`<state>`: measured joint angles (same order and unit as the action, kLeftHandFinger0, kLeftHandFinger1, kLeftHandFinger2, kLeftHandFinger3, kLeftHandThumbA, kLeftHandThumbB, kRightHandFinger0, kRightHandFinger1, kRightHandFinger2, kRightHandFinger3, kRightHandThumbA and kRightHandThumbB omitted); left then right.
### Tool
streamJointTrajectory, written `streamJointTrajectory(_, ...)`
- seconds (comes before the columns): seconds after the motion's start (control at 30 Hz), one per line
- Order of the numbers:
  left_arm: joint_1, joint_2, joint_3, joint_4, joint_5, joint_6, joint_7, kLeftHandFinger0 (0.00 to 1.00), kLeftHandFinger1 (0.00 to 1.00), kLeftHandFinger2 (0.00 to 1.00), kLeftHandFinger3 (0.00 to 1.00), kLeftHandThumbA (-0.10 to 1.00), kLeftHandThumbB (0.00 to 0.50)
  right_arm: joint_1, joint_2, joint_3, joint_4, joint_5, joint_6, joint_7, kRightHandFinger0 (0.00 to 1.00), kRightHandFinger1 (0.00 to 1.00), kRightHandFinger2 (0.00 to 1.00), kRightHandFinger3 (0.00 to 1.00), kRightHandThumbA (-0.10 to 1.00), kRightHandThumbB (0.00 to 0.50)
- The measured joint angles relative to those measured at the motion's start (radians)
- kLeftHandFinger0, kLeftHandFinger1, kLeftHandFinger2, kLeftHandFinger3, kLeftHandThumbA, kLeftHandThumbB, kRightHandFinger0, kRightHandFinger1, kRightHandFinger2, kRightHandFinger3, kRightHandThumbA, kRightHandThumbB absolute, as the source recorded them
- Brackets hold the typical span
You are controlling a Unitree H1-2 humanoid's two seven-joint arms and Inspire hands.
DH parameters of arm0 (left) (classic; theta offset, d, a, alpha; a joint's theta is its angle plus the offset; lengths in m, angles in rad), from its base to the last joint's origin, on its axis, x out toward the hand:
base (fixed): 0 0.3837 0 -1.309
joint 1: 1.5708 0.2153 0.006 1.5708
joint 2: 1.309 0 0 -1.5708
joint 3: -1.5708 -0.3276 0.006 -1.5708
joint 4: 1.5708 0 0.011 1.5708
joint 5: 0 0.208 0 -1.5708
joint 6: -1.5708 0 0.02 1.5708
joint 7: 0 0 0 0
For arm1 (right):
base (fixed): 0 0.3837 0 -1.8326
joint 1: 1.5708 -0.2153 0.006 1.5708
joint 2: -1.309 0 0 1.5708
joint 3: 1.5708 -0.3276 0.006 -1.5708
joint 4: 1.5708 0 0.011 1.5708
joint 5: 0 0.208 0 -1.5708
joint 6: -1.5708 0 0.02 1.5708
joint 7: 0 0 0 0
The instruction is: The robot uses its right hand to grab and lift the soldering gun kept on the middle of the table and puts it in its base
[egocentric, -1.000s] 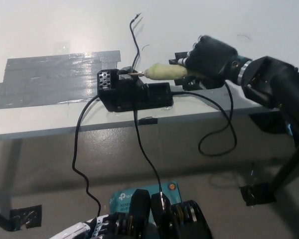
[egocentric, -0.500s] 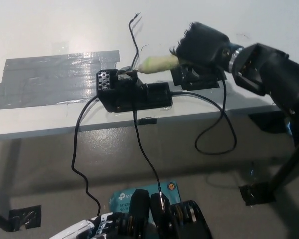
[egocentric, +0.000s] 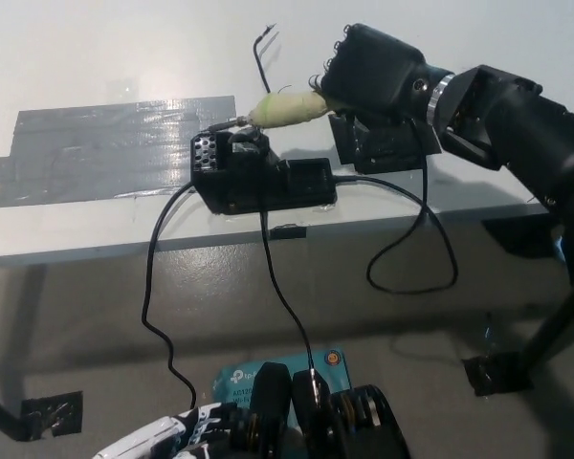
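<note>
Seating comes next: with the black right hand (egocentric: 368,72) clenched on the soldering gun (egocentric: 285,108) above the base (egocentric: 258,177), the tip should ease into what looks like the holder opening, while the white left hand (egocentric: 163,440) rests low.

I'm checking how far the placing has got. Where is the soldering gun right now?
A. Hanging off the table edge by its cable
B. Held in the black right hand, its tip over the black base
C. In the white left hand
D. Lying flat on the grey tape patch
B: the right hand grips the soldering gun by its pale handle, its metal tip above the base.
</note>
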<state>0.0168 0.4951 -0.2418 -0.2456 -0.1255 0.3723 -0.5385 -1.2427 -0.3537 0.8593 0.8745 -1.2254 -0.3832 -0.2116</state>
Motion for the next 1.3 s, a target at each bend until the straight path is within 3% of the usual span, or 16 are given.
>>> streamJointTrajectory(0.03, 0.0, 0.0, -0.002, 0.0, 0.0, 0.0, 0.0, 1.0, 1.0, 1.0, 1.0, 0.69, 0.18, 0.002, -0.001, 0.0, -0.007, -0.002, 0.0, 0.0, 0.0, 0.0, 0.27, 0.35, 0.05, 0.229)
streamJointTrajectory(0.07, 0.0, 0.0, -0.003, 0.0, 0.0, 0.002, 0.0, 1.0, 1.0, 1.0, 1.0, 0.69, 0.173, 0.006, -0.003, 0.001, -0.011, -0.006, 0.0, -0.001, 0.0, 0.0, 0.26, 0.3, 0.02, 0.219)
streamJointTrajectory(0.13, 0.0, 0.0, -0.005, -0.001, 0.0, 0.004, 0.0, 1.0, 1.0, 1.0, 1.0, 0.69, 0.178, 0.015, -0.006, 0.002, -0.016, -0.009, 0.0, -0.002, 0.0, 0.0, 0.24, 0.36, 0.08, 0.132)
streamJointTrajectory(0.17, 0.0, 0.0, -0.005, -0.002, 0.0, 0.008, 0.0, 1.0, 1.0, 1.0, 1.0, 0.68, 0.173, 0.023, -0.009, 0.002, -0.018, -0.009, 0.0, -0.002, 0.0, 0.0, 0.22, 0.23, 0.14, 0.097)
streamJointTrajectory(0.27, 0.0, 0.0, -0.005, -0.014, -0.002, 0.016, 0.0, 1.0, 1.0, 1.0, 1.0, 0.68, 0.167, 0.035, -0.015, -0.001, -0.019, -0.008, 0.0, -0.002, 0.0, 0.0, 0.23, 0.19, 0.14, 0.07)
streamJointTrajectory(0.3, 0.0, 0.001, -0.005, -0.016, -0.002, 0.018, 0.0, 1.0, 1.0, 1.0, 1.0, 0.69, 0.183, 0.036, -0.019, -0.001, -0.018, -0.008, 0.0, -0.004, 0.0, 0.0, 0.21, 0.17, 0.13, 0.086)
streamJointTrajectory(0.37, 0.0, 0.001, -0.005, -0.017, -0.002, 0.021, 0.0, 1.0, 1.0, 1.0, 1.0, 0.7, 0.207, 0.036, -0.026, -0.001, -0.018, -0.008, -0.001, -0.01, 0.0, 0.0, 0.22, 0.28, 0.08, 0.142)
streamJointTrajectory(0.5, 0.0, 0.004, -0.005, -0.017, -0.002, 0.024, 0.0, 1.0, 1.0, 1.0, 1.0, 0.68, 0.169, 0.037, -0.049, 0.009, -0.017, -0.017, -0.003, -0.032, 0.0, 0.0, 0.22, 0.44, 0.06, 0.231)
streamJointTrajectory(0.6, 0.0, 0.006, -0.005, -0.015, -0.001, 0.024, 0.0, 1.0, 1.0, 1.0, 1.0, 0.67, 0.168, 0.045, -0.067, 0.009, -0.02, -0.019, -0.003, -0.035, 0.0, 0.0, 0.2, 0.43, 0.01, 0.266)
streamJointTrajectory(0.7, 0.0, 0.006, -0.005, -0.014, -0.001, 0.024, 0.0, 1.0, 1.0, 1.0, 1.0, 0.7, 0.17, 0.06, -0.08, 0.005, -0.026, -0.018, -0.003, -0.036, 0.0, 0.0, 0.21, 0.4, 0.08, 0.185)
streamJointTrajectory(0.73, 0.0, 0.006, -0.005, -0.015, -0.001, 0.024, 0.0, 1.0, 1.0, 1.0, 1.0, 0.7, 0.171, 0.063, -0.083, 0.004, -0.027, -0.017, -0.003, -0.038, 0.0, 0.0, 0.21, 0.4, 0.08, 0.183)
streamJointTrajectory(0.77, 0.0, 0.007, -0.005, -0.015, -0.001, 0.024, 0.0, 1.0, 1.0, 1.0, 1.0, 0.7, 0.169, 0.065, -0.084, 0.003, -0.027, -0.017, -0.003, -0.039, 0.0, 0.0, 0.22, 0.51, 0.04, 0.214)
streamJointTrajectory(0.97, -0.002, 0.012, -0.005, -0.015, -0.001, 0.026, 0.0, 1.0, 1.0, 1.0, 1.0, 0.7, 0.201, 0.065, -0.085, 0.004, -0.026, -0.018, -0.003, -0.042, 0.0, 0.0, 0.19, 0.41, 0.03, 0.188)
streamJointTrajectory(1.03, -0.003, 0.012, -0.006, -0.015, 0.0, 0.028, 0.0, 1.0, 1.0, 1.0, 1.0, 0.69, 0.19, 0.065, -0.084, 0.004, -0.026, -0.018, -0.003, -0.042, 0.0, 0.0, 0.18, 0.31, 0.09, 0.118)
streamJointTrajectory(1.27, -0.018, 0.012, -0.011, -0.016, 0.001, 0.039, 0.0, 1.0, 1.0, 1.0, 1.0, 0.68, 0.245, 0.063, -0.078, 0.006, -0.043, -0.024, -0.003, -0.041, 0.0, 0.0, 0.18, 0.32, 0.13, 0.092)
streamJointTrajectory(1.3, -0.019, 0.012, -0.011, -0.017, 0.001, 0.044, 0.0, 1.0, 1.0, 1.0, 1.0, 0.7, 0.241, 0.062, -0.075, 0.007, -0.044, -0.027, -0.003, -0.039, 0.0, 0.0, 0.17, 0.15, 0.12, 0.107)
